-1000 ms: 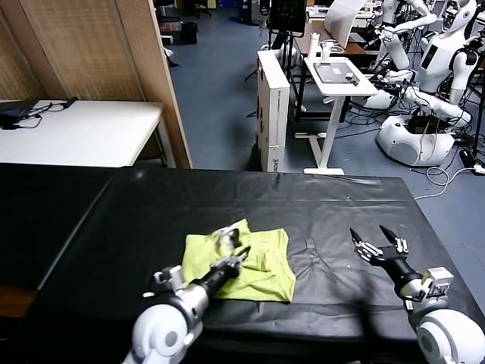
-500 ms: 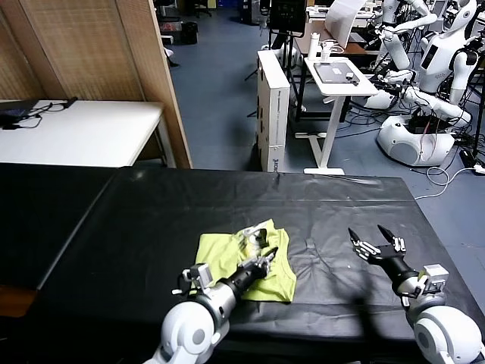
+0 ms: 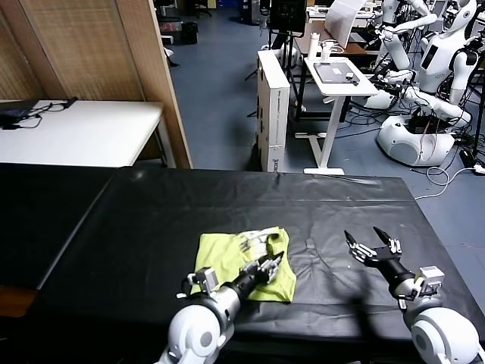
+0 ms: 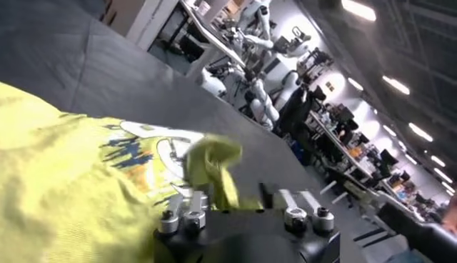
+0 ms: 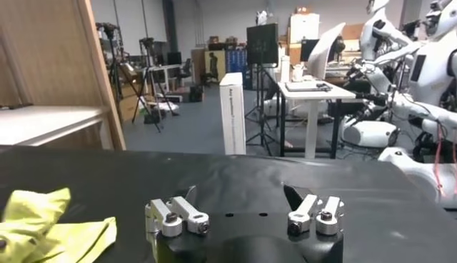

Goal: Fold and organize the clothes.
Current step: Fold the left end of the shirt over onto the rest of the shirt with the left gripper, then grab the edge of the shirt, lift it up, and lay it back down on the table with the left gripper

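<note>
The clothes are one lime yellow-green T-shirt point(image 3: 223, 258) lying folded in a small bundle on the black table point(image 3: 136, 220), near its front edge. Its whitish print point(image 4: 153, 146) faces up, and a loose flap point(image 4: 214, 161) stands up just beyond my left gripper's jaws. My left gripper point(image 3: 271, 263) sits low over the shirt's right edge, jaws spread wide and holding nothing. My right gripper point(image 3: 371, 241) hovers open over bare table well to the right of the shirt. From the right wrist the shirt point(image 5: 43, 221) shows off to one side, apart from that gripper point(image 5: 243, 196).
The black cloth on the table is wrinkled between the shirt and my right gripper. Beyond the table stand a white table point(image 3: 83, 133), a wooden screen point(image 3: 98, 45), a white desk point(image 3: 337, 76) and other robots point(image 3: 432, 91).
My left gripper moved right across the shirt with a fold of it, then opened and let it go. The shirt now lies narrower and further right. The right gripper barely moved.
</note>
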Robot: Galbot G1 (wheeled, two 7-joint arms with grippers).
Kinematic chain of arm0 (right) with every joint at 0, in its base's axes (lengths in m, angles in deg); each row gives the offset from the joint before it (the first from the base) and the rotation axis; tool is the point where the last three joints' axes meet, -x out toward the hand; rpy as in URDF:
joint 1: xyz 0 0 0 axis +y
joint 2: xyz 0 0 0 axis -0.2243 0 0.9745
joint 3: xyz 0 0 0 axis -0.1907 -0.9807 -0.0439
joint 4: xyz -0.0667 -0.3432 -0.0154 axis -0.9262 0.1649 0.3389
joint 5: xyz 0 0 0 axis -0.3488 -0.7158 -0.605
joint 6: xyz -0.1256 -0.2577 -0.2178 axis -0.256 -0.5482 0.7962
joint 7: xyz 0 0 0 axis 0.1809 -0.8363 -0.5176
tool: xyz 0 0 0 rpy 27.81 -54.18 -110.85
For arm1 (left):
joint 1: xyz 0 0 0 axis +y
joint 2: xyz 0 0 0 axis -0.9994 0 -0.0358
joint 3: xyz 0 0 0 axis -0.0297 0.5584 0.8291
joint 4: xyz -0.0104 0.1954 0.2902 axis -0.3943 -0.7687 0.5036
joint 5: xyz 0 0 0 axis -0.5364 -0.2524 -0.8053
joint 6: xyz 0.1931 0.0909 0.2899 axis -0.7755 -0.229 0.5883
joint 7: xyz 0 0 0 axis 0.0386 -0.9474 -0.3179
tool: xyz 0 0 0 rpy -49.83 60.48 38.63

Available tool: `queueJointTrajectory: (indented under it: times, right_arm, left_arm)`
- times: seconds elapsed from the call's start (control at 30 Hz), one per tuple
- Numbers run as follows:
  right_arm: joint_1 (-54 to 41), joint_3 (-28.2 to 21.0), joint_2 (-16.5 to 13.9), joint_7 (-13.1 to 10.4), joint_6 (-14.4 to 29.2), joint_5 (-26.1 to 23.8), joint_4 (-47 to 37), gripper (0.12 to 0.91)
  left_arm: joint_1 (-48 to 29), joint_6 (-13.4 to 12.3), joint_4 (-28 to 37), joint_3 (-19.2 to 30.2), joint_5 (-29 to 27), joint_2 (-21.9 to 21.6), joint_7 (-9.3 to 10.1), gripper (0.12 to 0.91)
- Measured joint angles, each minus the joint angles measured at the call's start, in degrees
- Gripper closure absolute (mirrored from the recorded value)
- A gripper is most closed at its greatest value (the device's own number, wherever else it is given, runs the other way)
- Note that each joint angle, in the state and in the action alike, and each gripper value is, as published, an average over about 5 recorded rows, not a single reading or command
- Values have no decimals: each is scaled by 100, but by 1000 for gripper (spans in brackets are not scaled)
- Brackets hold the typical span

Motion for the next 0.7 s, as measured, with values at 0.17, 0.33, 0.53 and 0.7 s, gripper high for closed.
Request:
queueJointTrajectory:
  times: [0.17, 0.33, 0.53, 0.7]
  right_arm:
    - [-318, -731, 2, -4, 26, -254, -107, 118]
    - [-524, -1254, 127, -55, 47, -302, -140, 118]
    - [-513, -1407, 201, -133, 80, -326, -17, 118]
    - [-464, -1391, 157, -86, 101, -313, 64, 118]
  left_arm:
    - [136, -190, -132, -557, -222, -440, -60, 123]
    - [354, -427, -140, -956, -642, -696, -227, 123]
    - [488, -552, 14, -1268, -609, -727, -241, 123]
    - [515, -647, 170, -1347, -653, -611, -234, 123]
